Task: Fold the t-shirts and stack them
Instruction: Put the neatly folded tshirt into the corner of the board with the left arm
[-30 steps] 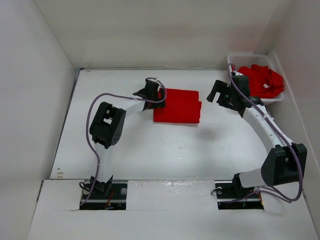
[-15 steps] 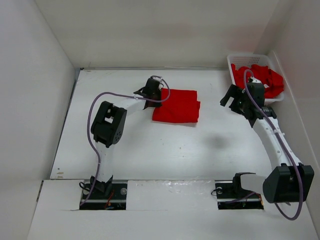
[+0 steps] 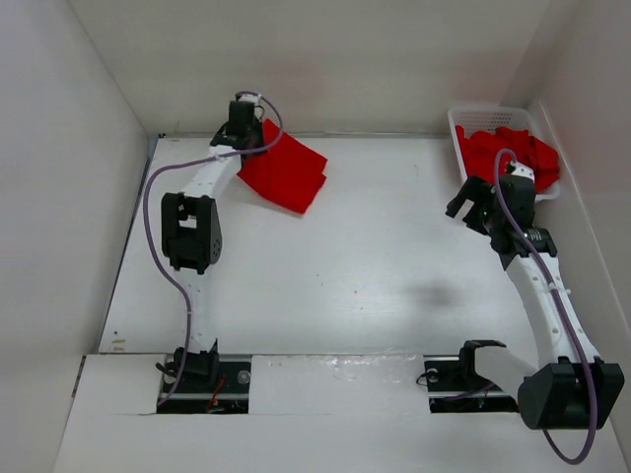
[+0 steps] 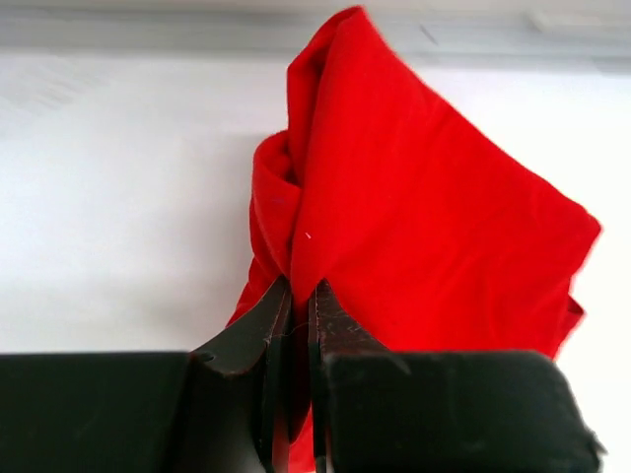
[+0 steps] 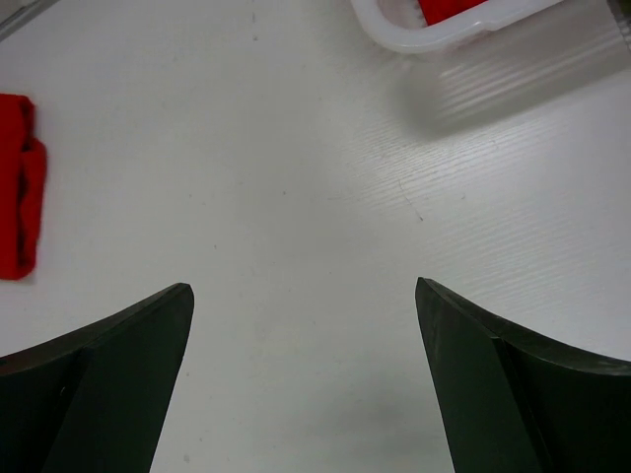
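A folded red t-shirt (image 3: 288,173) lies skewed at the back left of the table, one corner lifted toward my left gripper (image 3: 252,132). In the left wrist view the left gripper (image 4: 301,288) is shut on a bunched fold of that t-shirt (image 4: 424,197), which hangs away from the fingers. More red t-shirts (image 3: 513,153) fill the white basket (image 3: 490,112) at the back right. My right gripper (image 3: 466,204) hovers just in front of the basket, open and holding nothing. In its own view the right gripper (image 5: 304,291) looks down at bare table.
The basket's rim (image 5: 419,37) shows at the top of the right wrist view, and the folded t-shirt (image 5: 16,189) at its left edge. White walls enclose the table on the left, back and right.
My left gripper shut on the folded shirt's edge and pulled it from the table's middle to the back left, turning it. The right arm drew back to the right, nearer the basket.
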`<control>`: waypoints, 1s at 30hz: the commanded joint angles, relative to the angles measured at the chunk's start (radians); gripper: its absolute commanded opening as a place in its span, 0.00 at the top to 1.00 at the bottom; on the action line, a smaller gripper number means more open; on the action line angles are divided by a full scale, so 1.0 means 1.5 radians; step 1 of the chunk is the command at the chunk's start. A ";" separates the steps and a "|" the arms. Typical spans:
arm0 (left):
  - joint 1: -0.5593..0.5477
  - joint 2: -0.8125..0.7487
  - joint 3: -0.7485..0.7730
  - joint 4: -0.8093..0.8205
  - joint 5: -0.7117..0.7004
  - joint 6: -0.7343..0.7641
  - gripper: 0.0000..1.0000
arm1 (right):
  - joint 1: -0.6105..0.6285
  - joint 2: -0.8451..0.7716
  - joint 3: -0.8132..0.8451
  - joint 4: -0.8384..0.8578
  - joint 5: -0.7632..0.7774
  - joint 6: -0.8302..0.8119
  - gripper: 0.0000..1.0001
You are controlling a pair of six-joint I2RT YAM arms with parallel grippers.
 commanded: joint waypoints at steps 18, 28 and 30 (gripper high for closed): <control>0.212 0.146 0.295 -0.030 -0.169 0.141 1.00 | -0.010 0.008 0.107 -0.060 0.060 0.027 0.00; 0.261 0.168 0.322 -0.024 -0.184 0.140 1.00 | 0.013 0.020 0.120 -0.073 0.074 0.046 0.00; 0.261 0.168 0.322 -0.024 -0.178 0.140 0.97 | 0.019 0.026 0.120 -0.079 0.080 0.046 0.00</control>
